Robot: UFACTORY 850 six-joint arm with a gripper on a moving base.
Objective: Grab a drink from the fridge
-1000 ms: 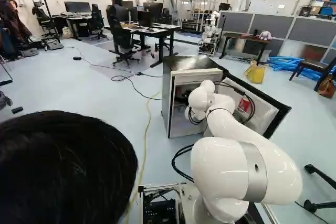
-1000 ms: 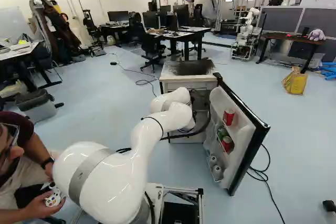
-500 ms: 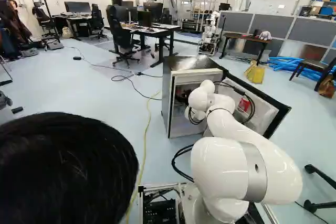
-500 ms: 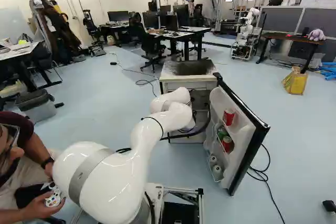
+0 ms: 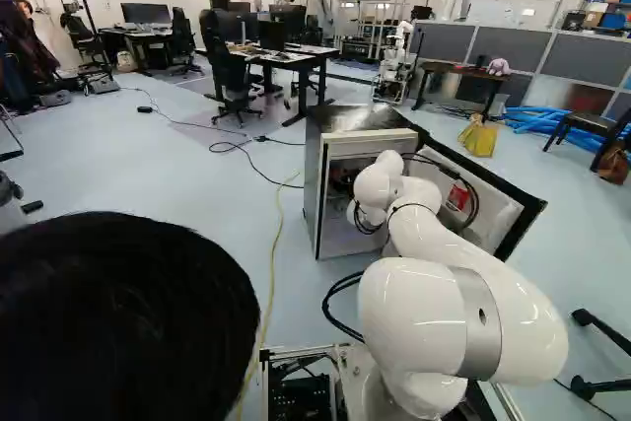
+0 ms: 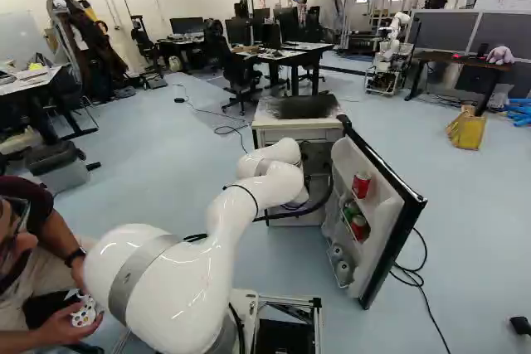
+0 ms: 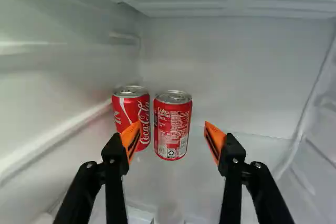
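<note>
The small fridge (image 5: 367, 118) stands ahead with its door (image 6: 383, 234) swung open, and my arm reaches into it. Both base views hide the gripper. Inside, in the wrist view, my gripper (image 7: 172, 139) is open, its orange pads wide apart. One red drink can (image 7: 173, 127) stands upright on the glass shelf (image 7: 247, 153), ahead of the gap, about midway between the fingers. A second red can (image 7: 124, 109) stands close beside it, partly covered by one finger's pad. Neither can is gripped.
Door racks hold a red can (image 6: 362, 185), more cans (image 6: 358, 225) and pale containers (image 6: 343, 271). In the wrist view, the fridge's side wall (image 7: 47, 87) runs along the cans' side. Someone with a controller (image 6: 84, 312) sits close beside the arm.
</note>
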